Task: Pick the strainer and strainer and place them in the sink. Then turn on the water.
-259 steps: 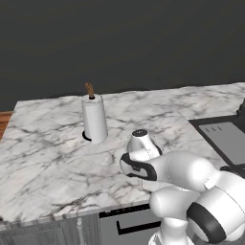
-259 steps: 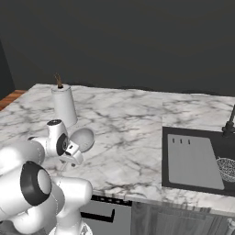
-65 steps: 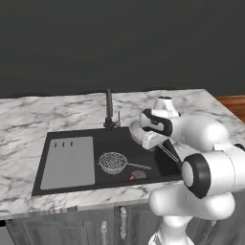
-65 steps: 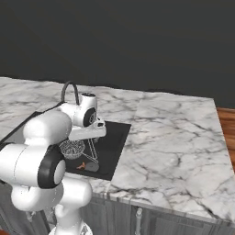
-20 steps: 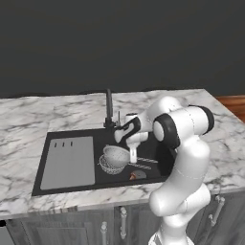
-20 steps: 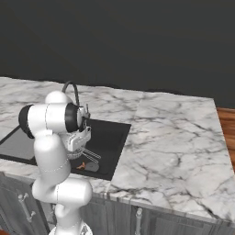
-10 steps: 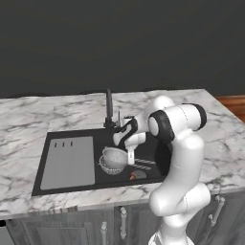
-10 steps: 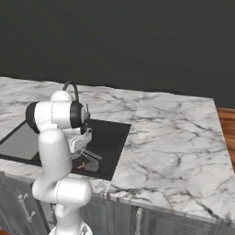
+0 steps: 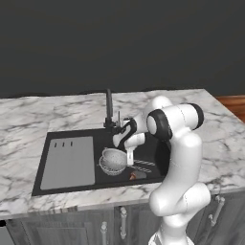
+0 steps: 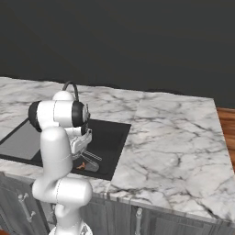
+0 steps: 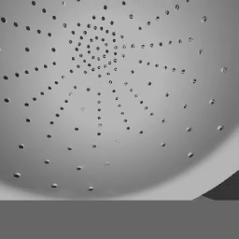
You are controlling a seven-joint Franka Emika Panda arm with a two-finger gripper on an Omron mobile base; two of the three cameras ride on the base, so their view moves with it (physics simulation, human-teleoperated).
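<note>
Directly under the hand (image 9: 129, 155), the strainer (image 9: 113, 160).

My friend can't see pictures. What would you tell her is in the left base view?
A white robot arm reaches down into a black sink set in a marble counter, its end effector at a silvery strainer in the basin. A grey drainboard lies to the left and a slim black tap stands behind, with no water running.

We see our gripper (image 9: 129, 154) pointing down into the sink (image 9: 67, 184), a white perforated strainer (image 9: 114, 157) tilted against its fingers above a wire-mesh strainer (image 9: 109, 168); the tap (image 9: 109, 109) stands behind.
</note>
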